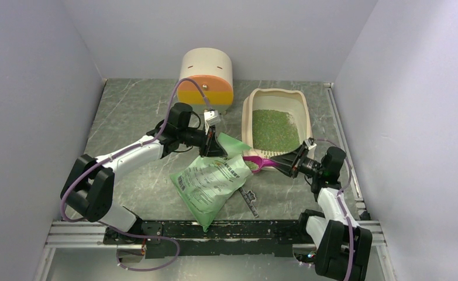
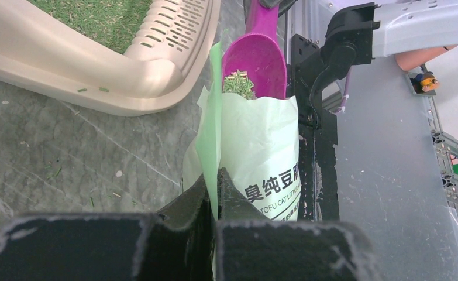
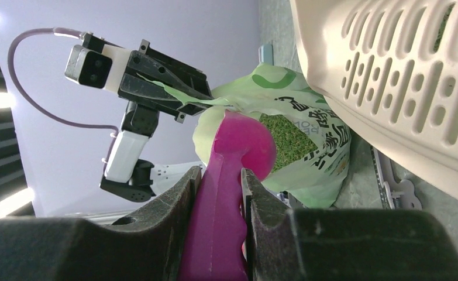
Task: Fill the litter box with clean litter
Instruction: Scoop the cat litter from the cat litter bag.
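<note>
The beige litter box (image 1: 250,115) stands at the back right with light-green litter (image 1: 275,129) spread inside; its slotted ledge shows in the left wrist view (image 2: 174,26) and the right wrist view (image 3: 390,76). The green printed bag (image 1: 212,181) lies in the middle. My left gripper (image 1: 214,144) is shut on the bag's upper edge (image 2: 217,175) and holds its mouth up. My right gripper (image 1: 289,162) is shut on the magenta scoop's handle (image 3: 220,222). The scoop's bowl (image 2: 255,58) holds some litter (image 2: 238,82) at the bag's mouth.
A round beige-and-orange drawer unit (image 1: 206,78) stands at the back, left of the litter box. A small dark clip (image 1: 251,202) lies on the grey table right of the bag. Loose granules are scattered on the table (image 2: 57,170). Grey walls close in both sides.
</note>
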`<state>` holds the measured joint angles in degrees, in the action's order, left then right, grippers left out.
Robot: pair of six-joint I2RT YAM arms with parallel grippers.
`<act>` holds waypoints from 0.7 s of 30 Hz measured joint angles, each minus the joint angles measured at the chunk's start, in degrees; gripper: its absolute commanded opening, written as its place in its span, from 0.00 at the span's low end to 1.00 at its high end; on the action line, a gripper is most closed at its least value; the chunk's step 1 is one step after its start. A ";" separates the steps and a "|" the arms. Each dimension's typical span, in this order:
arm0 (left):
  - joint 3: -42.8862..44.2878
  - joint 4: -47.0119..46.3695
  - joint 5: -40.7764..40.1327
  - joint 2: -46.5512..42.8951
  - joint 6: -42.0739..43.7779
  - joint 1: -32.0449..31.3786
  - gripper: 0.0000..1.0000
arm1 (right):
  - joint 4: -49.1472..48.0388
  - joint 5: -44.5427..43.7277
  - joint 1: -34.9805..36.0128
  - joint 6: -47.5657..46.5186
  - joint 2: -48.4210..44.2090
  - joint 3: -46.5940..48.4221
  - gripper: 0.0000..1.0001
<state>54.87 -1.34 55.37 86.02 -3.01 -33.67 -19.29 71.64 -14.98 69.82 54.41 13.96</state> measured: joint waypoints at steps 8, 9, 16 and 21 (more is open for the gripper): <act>0.31 0.44 -0.02 0.00 0.02 -0.02 0.05 | 4.07 -0.02 -3.39 -1.68 -2.27 -0.48 0.00; 0.35 0.52 -0.02 0.00 0.00 -0.02 0.05 | 4.50 0.00 -3.69 -1.90 -2.38 -0.48 0.00; 0.37 0.55 -0.02 0.00 0.00 -0.02 0.05 | 5.75 0.00 -4.59 -3.02 -2.84 -0.52 0.00; 0.37 0.55 -0.07 0.00 0.00 -0.02 0.05 | 5.90 0.20 -5.11 -3.52 -2.86 -0.52 0.00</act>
<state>55.24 -0.80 55.31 86.02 -3.01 -33.69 -13.39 71.83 -20.10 66.30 51.55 13.43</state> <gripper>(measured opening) 0.051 0.301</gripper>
